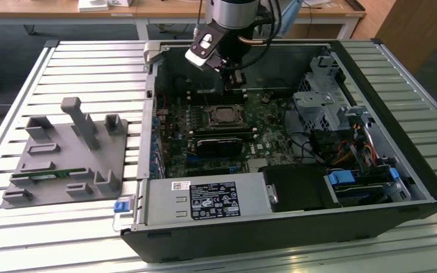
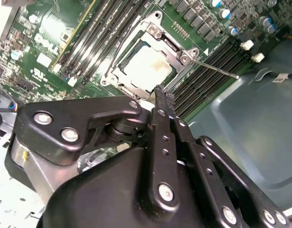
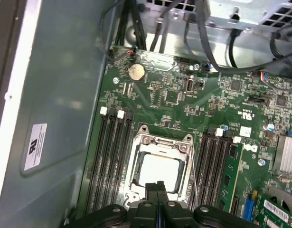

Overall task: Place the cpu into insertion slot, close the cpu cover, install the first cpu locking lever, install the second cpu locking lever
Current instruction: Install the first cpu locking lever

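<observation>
- cpu [image 3: 157, 172] last, widest first: you've got a slatted metal table [image 1: 74, 62] carrying everything.
- computer case [image 1: 400, 74] lies open on the table, with a grey fixture plate [image 1: 52, 170] beside it on the exterior view's left.
- motherboard [image 3: 174, 95] covers the case floor, and memory slots [image 3: 110, 161] flank the socket on both sides.
- gripper [image 3: 157, 185]: fingers pinched together with nothing between them. In both wrist views you see the tips hanging right over one edge of the socket. Whether they touch it, you can't tell.
- cpu cover [image 3: 163, 141] lies down flat and frames the chip through its window.
- insertion slot [image 3: 135, 176]: its black rim shows just inside the cover frame, near the middle of the board.
- cpu sits in the insertion slot, pale metal face up, square to the frame.
- wire lever [image 2: 216, 69] runs out from a cover corner along the memory slots. Latched or not, you can't tell.
</observation>
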Controlling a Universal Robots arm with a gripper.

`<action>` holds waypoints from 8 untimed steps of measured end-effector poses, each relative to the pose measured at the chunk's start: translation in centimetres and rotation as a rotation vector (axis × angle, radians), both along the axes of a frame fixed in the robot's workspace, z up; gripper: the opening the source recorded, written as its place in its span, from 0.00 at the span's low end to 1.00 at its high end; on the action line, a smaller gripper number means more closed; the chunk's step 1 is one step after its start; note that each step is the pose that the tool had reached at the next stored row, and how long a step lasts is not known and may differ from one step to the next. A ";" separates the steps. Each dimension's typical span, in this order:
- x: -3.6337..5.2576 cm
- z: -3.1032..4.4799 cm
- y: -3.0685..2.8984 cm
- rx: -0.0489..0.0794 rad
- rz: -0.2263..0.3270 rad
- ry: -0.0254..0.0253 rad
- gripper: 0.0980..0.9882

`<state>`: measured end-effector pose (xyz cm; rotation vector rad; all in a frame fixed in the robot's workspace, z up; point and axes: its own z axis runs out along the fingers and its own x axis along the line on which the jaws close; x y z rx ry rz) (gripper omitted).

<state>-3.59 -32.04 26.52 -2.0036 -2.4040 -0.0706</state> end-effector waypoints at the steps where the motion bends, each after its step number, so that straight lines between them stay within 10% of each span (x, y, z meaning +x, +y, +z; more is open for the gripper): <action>1: 0.00 0.00 0.00 0.000 0.010 0.0000 0.01; 8: 0.00 0.00 0.00 0.000 0.107 0.0000 0.01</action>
